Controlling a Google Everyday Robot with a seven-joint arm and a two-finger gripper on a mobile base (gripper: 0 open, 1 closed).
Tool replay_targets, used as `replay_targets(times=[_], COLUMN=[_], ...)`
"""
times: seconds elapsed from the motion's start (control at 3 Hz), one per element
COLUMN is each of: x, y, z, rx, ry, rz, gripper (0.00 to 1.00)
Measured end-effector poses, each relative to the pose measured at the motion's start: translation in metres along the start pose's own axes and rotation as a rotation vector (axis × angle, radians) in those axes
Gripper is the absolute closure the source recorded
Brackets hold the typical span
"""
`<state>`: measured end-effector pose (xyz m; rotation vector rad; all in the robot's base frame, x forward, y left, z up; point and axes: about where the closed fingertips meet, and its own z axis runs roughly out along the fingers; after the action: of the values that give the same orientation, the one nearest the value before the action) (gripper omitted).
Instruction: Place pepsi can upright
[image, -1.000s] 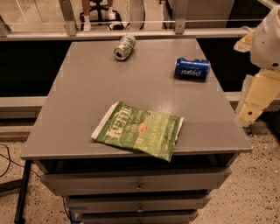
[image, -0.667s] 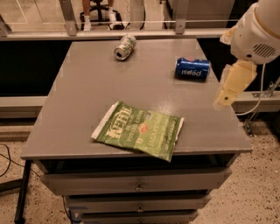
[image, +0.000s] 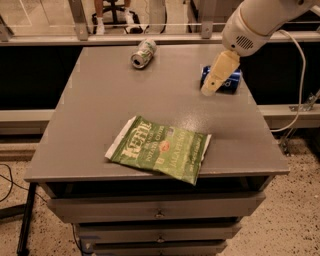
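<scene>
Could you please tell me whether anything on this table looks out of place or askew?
Both cans lie on their sides rather than upright. The pepsi can is at the right rear, partly hidden behind the pincer, and the silver-green can is at the back. The chip bag lies crooked at the front.

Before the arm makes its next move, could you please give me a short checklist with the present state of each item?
1. Pepsi can in view on the table: ok, far right area.
2. Pepsi can upright: not ok, it lies on its side.
3. Gripper at the pepsi can: ok, it hangs just in front of it.
4. Contact with the pepsi can: cannot tell.
5. Silver-green can apart from it: ok, at the back near the middle.
6. Chip bag out of the way: ok, near the front edge.
</scene>
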<state>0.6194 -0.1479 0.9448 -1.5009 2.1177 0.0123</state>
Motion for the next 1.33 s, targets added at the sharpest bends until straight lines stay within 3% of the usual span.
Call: replay_targets(times=[0.33,0.67,1.33], x=[-0.013,-0.012,0.018], y=[-0.028,-0.052,-0.081], z=[0.041,0.077,0.122], rx=[-0.008,-0.009,-0.028], ry=[0.0,0.043,0.142], rz=[0.049,0.082,0.091], gripper=[0.0,0.0,0.0])
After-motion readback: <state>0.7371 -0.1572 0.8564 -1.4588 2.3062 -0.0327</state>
